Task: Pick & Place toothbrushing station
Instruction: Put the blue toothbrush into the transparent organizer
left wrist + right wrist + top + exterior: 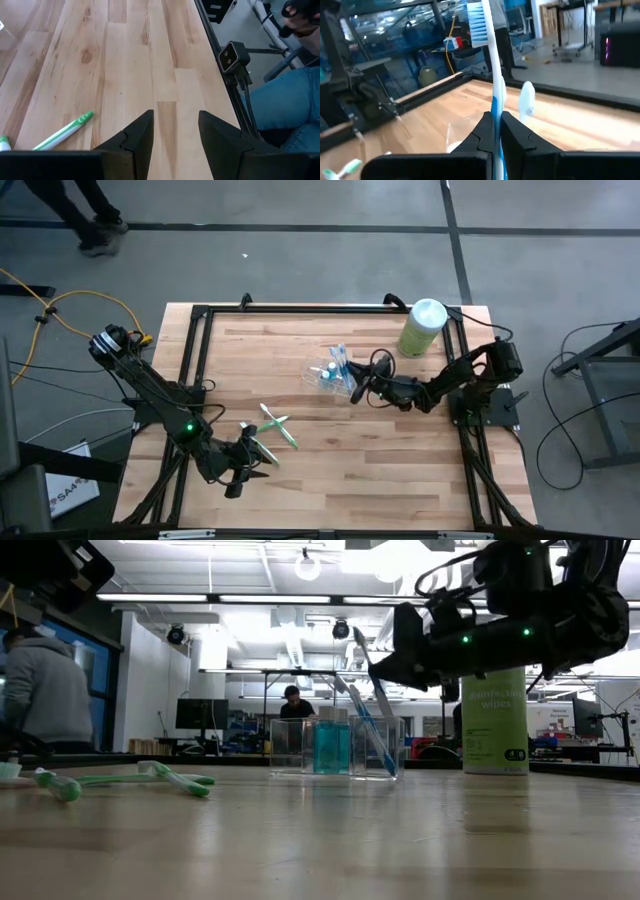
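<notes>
Right hand clamped on one blue-white toothbrush at the clear cup, mid-tabletop. Left hand apart, empty, beside three green-white toothbrushes. One green canister.

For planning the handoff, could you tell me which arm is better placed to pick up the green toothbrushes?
Probably the left. Its gripper hangs open beside the green toothbrushes on the table, while the right gripper is shut on a blue toothbrush at the clear cup.
</notes>
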Tool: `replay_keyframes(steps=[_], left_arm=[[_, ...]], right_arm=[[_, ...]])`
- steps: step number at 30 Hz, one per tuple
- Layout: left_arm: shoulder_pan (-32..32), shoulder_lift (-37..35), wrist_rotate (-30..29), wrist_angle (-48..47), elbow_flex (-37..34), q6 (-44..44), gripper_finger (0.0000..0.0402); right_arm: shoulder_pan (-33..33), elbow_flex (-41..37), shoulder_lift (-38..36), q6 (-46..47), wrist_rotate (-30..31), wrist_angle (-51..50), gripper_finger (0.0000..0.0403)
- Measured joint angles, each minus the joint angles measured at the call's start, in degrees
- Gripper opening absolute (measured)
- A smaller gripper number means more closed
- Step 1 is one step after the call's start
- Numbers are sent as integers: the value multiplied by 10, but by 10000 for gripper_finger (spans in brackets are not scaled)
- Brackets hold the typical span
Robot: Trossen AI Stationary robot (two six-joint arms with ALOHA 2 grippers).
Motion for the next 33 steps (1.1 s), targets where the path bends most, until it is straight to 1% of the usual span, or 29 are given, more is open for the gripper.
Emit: replay_keyframes(steps=[3,7,14,18,23,26,33], left_arm=[[0,0,0,2,0,0,152],[0,0,0,3,0,0,152],[0,0,-2,5,0,0,152],[0,0,-2,8,0,0,152],[0,0,-3,9,0,0,152],[0,0,-4,12,0,0,152],[0,0,-4,23,0,0,152]], right_arm=[[9,0,0,36,10,-9,5],[28,0,0,75,57,-46,5],[54,0,0,114,116,-99,5],[56,0,0,129,121,-120,5],[56,0,0,116,131,-140,5],[56,0,0,109,129,-145,5],[56,1,0,127,119,-156,5]])
